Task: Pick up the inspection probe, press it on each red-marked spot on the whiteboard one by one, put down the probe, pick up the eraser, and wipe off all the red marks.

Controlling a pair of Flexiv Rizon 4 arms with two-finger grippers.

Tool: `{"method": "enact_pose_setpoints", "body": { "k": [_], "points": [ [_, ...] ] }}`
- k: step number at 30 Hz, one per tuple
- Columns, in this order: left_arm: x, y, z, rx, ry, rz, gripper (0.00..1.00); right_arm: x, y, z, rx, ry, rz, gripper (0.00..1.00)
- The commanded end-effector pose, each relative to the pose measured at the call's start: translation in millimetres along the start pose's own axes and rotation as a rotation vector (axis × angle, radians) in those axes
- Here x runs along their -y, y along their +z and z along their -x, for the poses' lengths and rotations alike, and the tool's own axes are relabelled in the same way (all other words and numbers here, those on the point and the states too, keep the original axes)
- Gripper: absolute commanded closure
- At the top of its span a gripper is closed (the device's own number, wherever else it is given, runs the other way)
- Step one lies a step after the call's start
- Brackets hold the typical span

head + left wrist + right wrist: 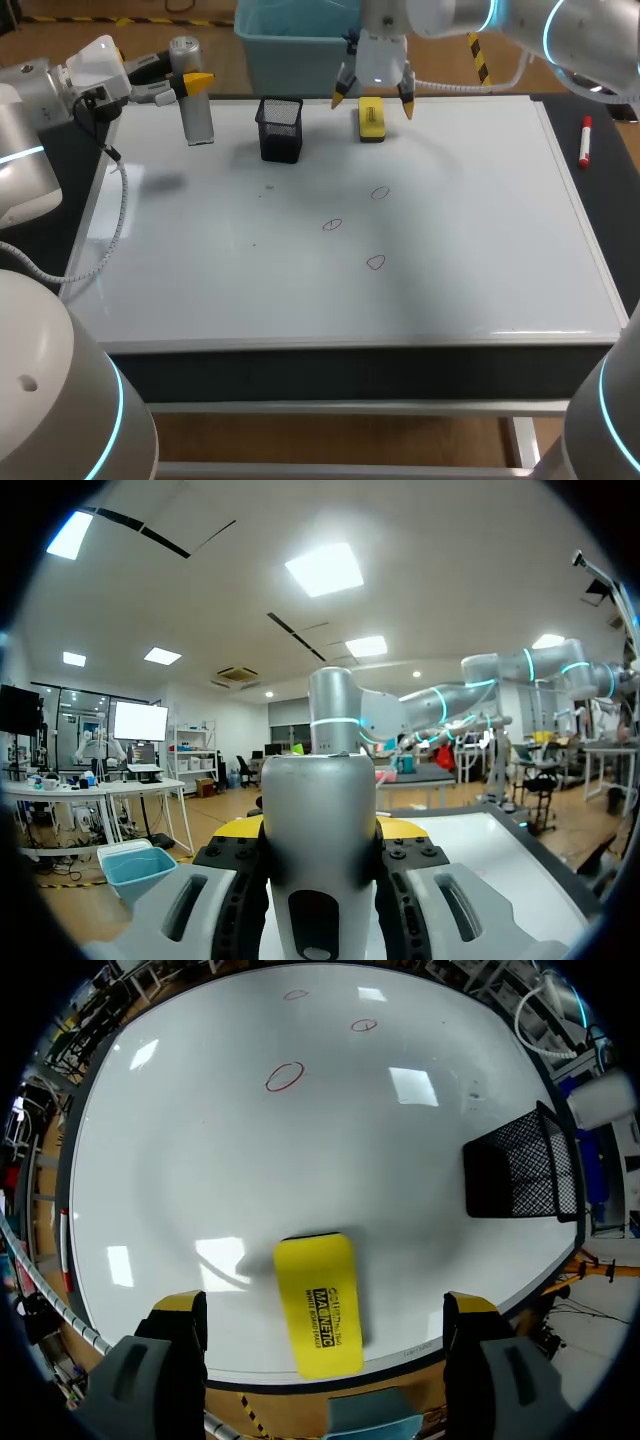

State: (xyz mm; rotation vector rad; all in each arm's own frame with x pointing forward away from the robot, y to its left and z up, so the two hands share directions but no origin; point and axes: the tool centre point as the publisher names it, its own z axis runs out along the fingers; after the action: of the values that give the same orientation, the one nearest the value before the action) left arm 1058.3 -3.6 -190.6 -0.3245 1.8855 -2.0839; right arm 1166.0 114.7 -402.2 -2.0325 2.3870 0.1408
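Whiteboard (480, 250) fills the table. Right gripper (373, 103) hangs wide open with nothing in it; the yellow eraser (318, 1305) lies flat just under it, between the fingers. The eraser looks light and rigid (probably felt underneath), so take it across the narrow sides. Left gripper (195, 85) is clamped on the silver probe (320, 820), a stiff, smooth cylinder that is likely slippery. Red marks (375, 262) lie well ahead of the right gripper. Both the left wrist view and the head view show finger contact on the probe; only the head view shows the probe upright, base apparently on the board.
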Motion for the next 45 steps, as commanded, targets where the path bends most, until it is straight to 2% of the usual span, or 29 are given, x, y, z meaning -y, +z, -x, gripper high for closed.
{"method": "enact_pose_setpoints", "body": {
  "k": [1, 10, 11, 12, 14, 15, 18, 19, 31, 39, 45],
  "points": [
    [0.9, 0, -0.8, 0.002, 0.001, -0.001, 1.0, 8, 5, 1, -0.005, -0.001, 0.01, 0.0],
    [0.9, 0, -0.8, 0.002, 0.001, -0.001, 1.0, 11, 16, 0, -0.029, 0.0, 0.013, 0.0],
    [0.9, 0, -0.8, 0.002, 0.001, -0.001, 1.0, 11, 16, 0, -0.031, 0.0, 0.012, 0.04],
    [0.9, 0, -0.8, 0.002, 0.001, -0.001, 1.0, 11, 16, 0, -0.031, 0.001, 0.012, 0.38],
    [0.9, 0, -0.8, 0.002, 0.001, -0.001, 1.0, 11, 18, -1, -0.035, 0.005, 0.008, 0.65],
    [0.9, 0, -0.8, 0.002, 0.001, -0.001, 1.0, 11, 19, -2, -0.035, 0.006, 0.009, 0.73],
    [0.9, 0, -0.8, 0.002, 0.001, -0.001, 1.0, 10, 22, -3, -0.04, 0.012, 0.016, 0.87],
    [0.9, 0, -0.8, 0.002, 0.001, -0.001, 1.0, 10, 22, -3, -0.041, 0.014, 0.016, 1.0],
    [0.9, 0, -0.8, 0.002, 0.001, -0.001, 1.0, 5, 15, -8, -0.035, 0.035, -0.006, 1.0],
    [0.9, 0, -0.8, 0.002, 0.001, -0.001, 1.0, -9, -19, -20, -0.031, 0.05, -0.047, 1.0],
    [0.9, 0, -0.8, 0.002, 0.001, -0.001, 1.0, -20, -41, -41, -0.027, 0.097, -0.054, 1.0]
  ]
}}
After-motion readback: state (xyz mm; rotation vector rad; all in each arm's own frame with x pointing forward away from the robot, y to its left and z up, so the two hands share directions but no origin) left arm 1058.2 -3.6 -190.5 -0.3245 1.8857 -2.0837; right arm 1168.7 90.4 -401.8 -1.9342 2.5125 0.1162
